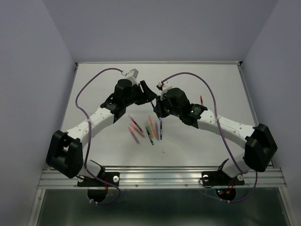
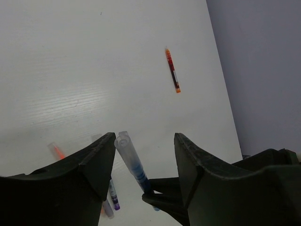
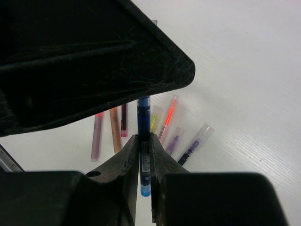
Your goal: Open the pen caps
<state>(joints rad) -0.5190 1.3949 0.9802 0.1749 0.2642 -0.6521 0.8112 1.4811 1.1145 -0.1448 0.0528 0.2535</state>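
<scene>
Both arms lean in over the middle of the white table (image 1: 211, 80), and their heads meet just above a loose scatter of pens (image 1: 146, 128) lying at the centre of the overhead view. The right end effector (image 3: 145, 141) is clamped tight on a blue pen (image 3: 144, 165). In its wrist view the pen runs straight up the frame from between the two dark fingers, and its far end disappears behind the black bulk of the other arm. From the left wrist view, that pen's clear cap (image 2: 125, 143) pokes up at the lower centre of the frame. The left end effector (image 2: 144, 139) has a finger on either side of the cap, parted, with a strip of table showing on each side, so it grips nothing. The cap sits closer to the finger on the left of the frame. Beneath the held pen the others lie fanned on the table: pink, brownish, dark red, yellow, orange and purple ones, several with a clear cap at one end. One orange pen (image 2: 172, 70) lies alone, well apart from the rest, in the upper right of the left wrist view.
</scene>
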